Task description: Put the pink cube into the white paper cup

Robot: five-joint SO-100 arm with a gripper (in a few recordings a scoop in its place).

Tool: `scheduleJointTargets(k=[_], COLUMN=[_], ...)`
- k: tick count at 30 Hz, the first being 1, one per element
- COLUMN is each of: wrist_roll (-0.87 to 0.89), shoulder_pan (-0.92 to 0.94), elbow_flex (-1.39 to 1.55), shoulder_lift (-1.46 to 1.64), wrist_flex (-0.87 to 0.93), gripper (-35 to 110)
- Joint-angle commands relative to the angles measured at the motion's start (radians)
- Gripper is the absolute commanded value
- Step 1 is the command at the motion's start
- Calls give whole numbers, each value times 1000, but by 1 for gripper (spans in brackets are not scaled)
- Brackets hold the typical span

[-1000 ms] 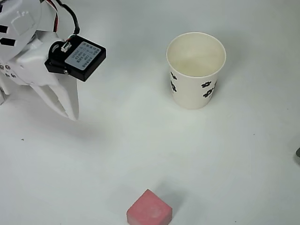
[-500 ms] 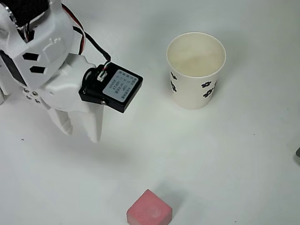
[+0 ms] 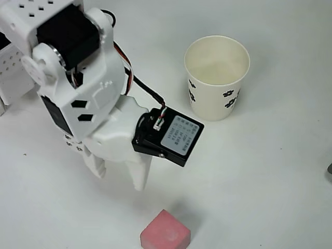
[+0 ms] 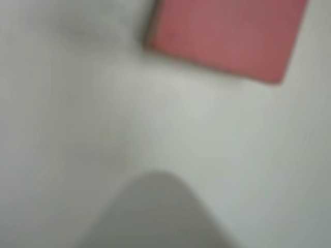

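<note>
The pink cube (image 3: 165, 232) lies on the white table at the bottom edge of the overhead view, partly cut off. My white gripper (image 3: 120, 174) hangs just up and left of it, fingers pointing down toward the table, open with a small gap and nothing between them. The white paper cup (image 3: 217, 78) stands upright at the upper right, with black flower prints on its side and nothing inside. In the blurred wrist view the pink cube (image 4: 227, 36) sits at the top right, beyond one pale finger (image 4: 155, 212) at the bottom.
The arm's white body and black servo (image 3: 168, 136) cover the left and middle of the table (image 3: 259, 181). A small dark object (image 3: 330, 169) pokes in at the right edge. Bare table lies between cube and cup.
The arm has swung from the upper left down and right toward the pink cube. Its fingers have parted slightly. Cube and cup have not moved.
</note>
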Motion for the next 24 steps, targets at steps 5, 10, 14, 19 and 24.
scheduleJointTargets(k=[5, 10, 14, 19, 24], wrist_roll=[-31, -38, -46, -72, -84], shoulder_pan=[18, 18, 18, 18, 18], elbow_flex=[-276, -350, -402, -511, -584], shoulder_lift=[-81, -135, -187, -273, -331], wrist_flex=[-11, -11, -8, -5, -2], gripper=[34, 34, 34, 40, 40])
